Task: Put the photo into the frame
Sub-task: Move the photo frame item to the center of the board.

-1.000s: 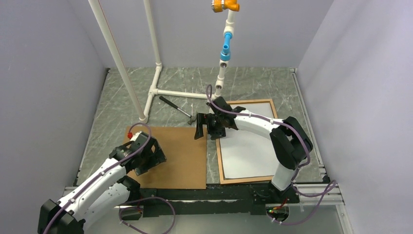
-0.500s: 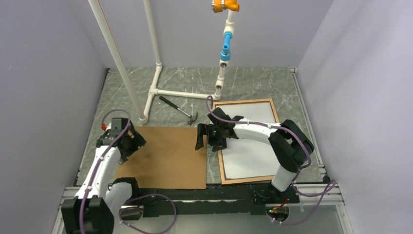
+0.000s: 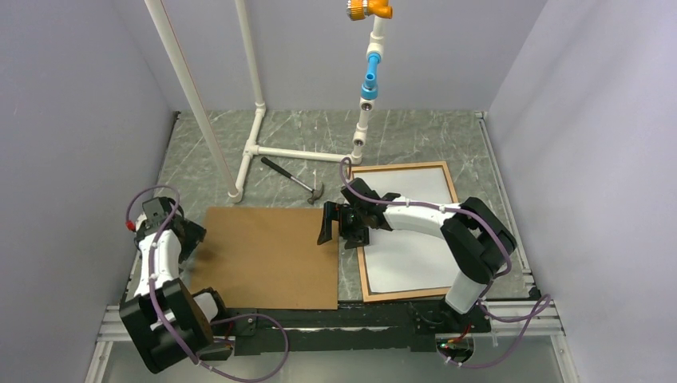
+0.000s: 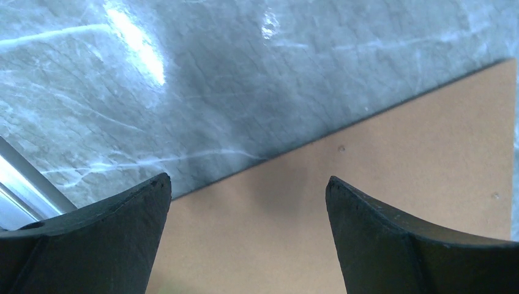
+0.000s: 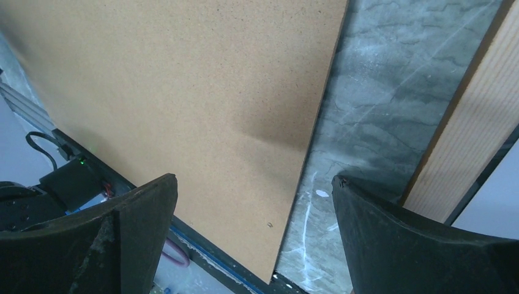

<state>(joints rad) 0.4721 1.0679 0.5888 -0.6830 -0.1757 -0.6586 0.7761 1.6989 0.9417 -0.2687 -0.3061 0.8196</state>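
Marble table: photo lies white side up inside frame at 3 o'clock, so seating looks done. Backing board at 8 o'clock isn't fitted. Left gripper and right gripper both gape, empty.

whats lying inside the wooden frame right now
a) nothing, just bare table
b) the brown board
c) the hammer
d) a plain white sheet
d: in the top view the frame surrounds a plain white sheet, while the brown board lies apart to its left and the hammer lies beyond that board.
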